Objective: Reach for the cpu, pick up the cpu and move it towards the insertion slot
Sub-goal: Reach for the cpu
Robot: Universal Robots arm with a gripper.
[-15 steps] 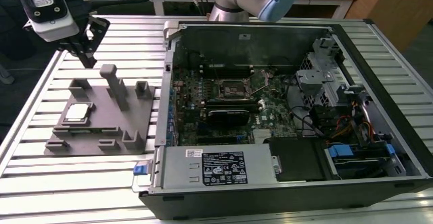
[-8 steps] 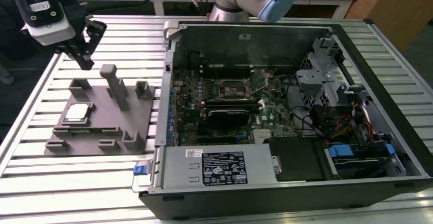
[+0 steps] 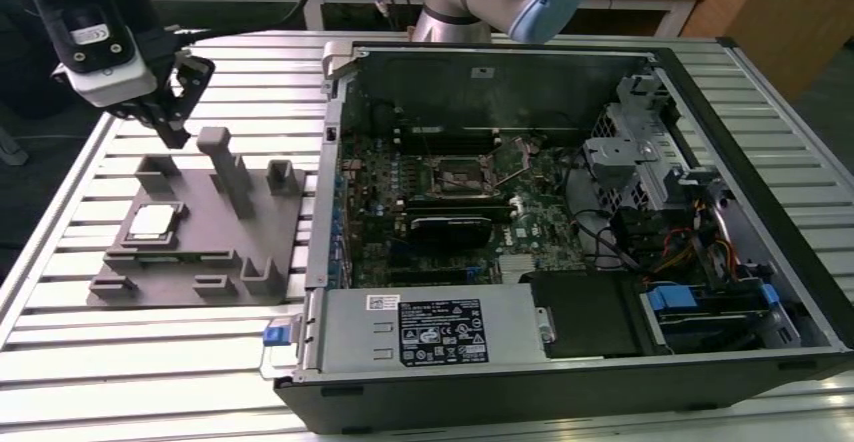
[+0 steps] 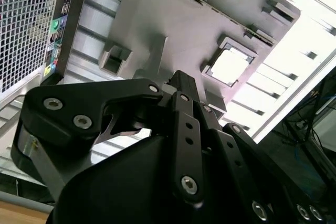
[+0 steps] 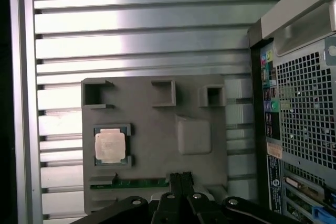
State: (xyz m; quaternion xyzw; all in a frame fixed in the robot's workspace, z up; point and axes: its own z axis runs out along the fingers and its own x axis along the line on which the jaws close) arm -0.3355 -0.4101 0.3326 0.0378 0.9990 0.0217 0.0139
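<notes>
The cpu (image 3: 152, 221) is a small square chip with a silvery top, lying flat in a recess of the grey fixture plate (image 3: 194, 262) at the exterior view's left. It also shows in both wrist views, as the cpu (image 5: 110, 146) and the cpu (image 4: 230, 65). My gripper (image 3: 174, 135) hangs above the plate's far edge, apart from the chip and higher than it, with its fingers (image 5: 180, 178) shut together on nothing. The insertion slot (image 3: 463, 174) is a dark square socket in a metal frame on the green board inside the open case.
The fixture plate carries a tall post (image 3: 220, 167) and several grey blocks close to the gripper. A green strip (image 5: 136, 183) lies in a groove of the plate. The open computer case (image 3: 747, 292) stands to the exterior view's right on the slatted metal table (image 3: 134, 382).
</notes>
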